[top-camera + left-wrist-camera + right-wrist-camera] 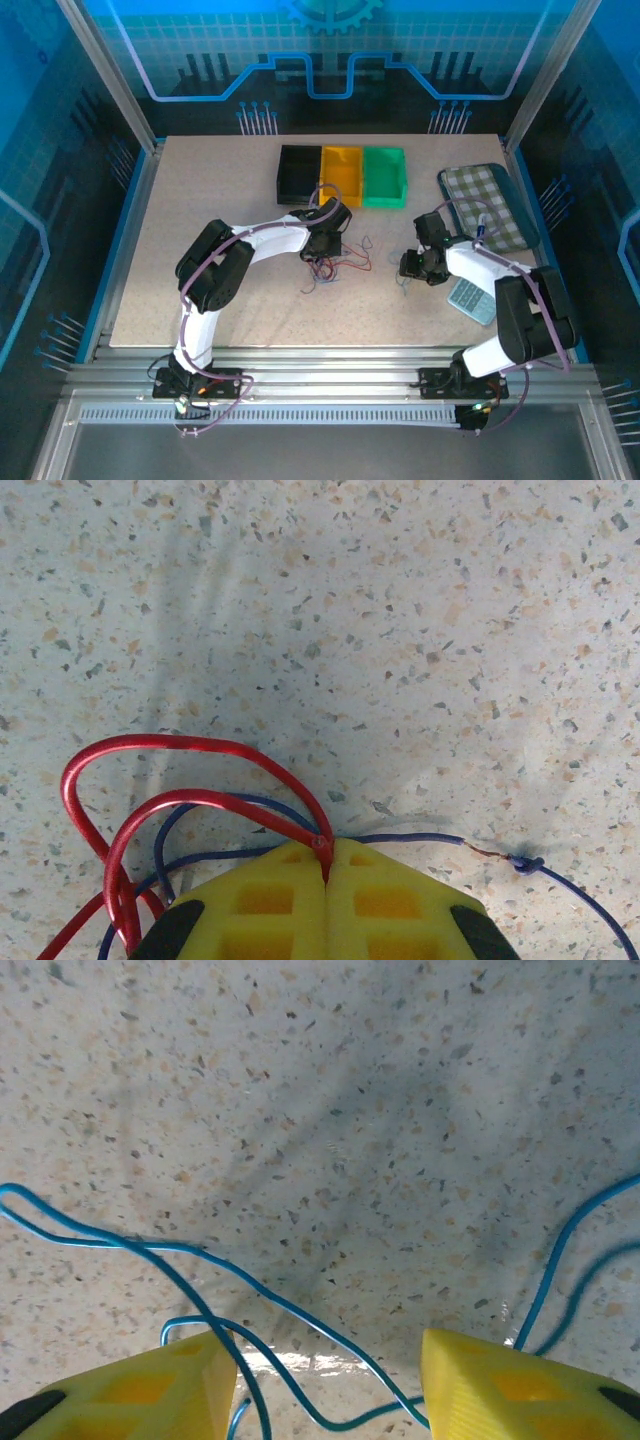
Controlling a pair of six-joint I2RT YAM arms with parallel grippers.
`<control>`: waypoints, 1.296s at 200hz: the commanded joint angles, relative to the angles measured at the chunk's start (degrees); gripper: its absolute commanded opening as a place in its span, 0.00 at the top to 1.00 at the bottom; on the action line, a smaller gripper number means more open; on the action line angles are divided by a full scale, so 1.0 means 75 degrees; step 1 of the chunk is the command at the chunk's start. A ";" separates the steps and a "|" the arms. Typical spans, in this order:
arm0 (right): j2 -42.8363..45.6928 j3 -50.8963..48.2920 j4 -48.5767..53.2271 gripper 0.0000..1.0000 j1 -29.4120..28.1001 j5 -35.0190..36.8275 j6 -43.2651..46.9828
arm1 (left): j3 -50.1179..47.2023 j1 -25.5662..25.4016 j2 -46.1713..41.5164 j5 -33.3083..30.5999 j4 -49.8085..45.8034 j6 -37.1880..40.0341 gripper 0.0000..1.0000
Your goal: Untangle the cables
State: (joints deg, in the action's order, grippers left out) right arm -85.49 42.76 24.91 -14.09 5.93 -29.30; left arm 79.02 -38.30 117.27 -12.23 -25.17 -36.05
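In the left wrist view my left gripper (328,865) is shut on a red cable (190,745), whose two loops arch up and left from the yellow fingertips (275,895). A dark blue cable (420,837) runs under the tips to a small knot (527,864) at the right. From above, the left gripper (326,243) sits over the tangle of red and dark cables (335,265) in mid-table. My right gripper (325,1380) is open over a loose teal-blue cable (250,1285) lying on the table between the fingers. In the top view the right gripper (418,265) is right of the tangle.
Black (299,172), orange (342,175) and green (385,176) bins stand in a row at the back. A checked cloth (487,205) lies at the right, and a calculator (472,299) lies beside the right arm.
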 commanded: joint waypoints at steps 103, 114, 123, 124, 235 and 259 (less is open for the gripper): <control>-0.1229 0.0972 0.0523 0.85 -0.0701 0.0435 0.0332 | -0.0210 0.0150 0.0476 -0.0256 -0.0922 0.0013 1.00; -0.1111 0.0978 0.0382 0.91 -0.0641 0.0171 0.0326 | -0.0223 0.0152 0.0454 -0.0272 -0.0933 0.0008 1.00; -0.0923 0.0978 0.0294 0.94 -0.0583 -0.0039 0.0316 | -0.0235 0.0159 0.0450 -0.0280 -0.0933 0.0001 1.00; -0.0903 0.0972 0.0286 0.94 -0.0583 -0.0058 0.0318 | -0.0236 0.0154 0.0452 -0.0280 -0.0933 0.0002 1.00; -0.0781 0.4515 0.0093 0.94 0.0318 -0.1632 0.0538 | -0.0277 0.0198 0.0491 -0.0207 -0.0873 0.0000 1.00; -0.1853 0.6031 0.0018 0.94 0.0387 -0.1919 0.0345 | -0.0263 0.0242 0.0501 -0.0243 -0.0927 0.0008 1.00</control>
State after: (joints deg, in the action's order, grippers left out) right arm -92.44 79.48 26.65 -12.19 -3.77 -25.67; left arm 79.02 -38.13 117.27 -12.21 -25.21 -36.05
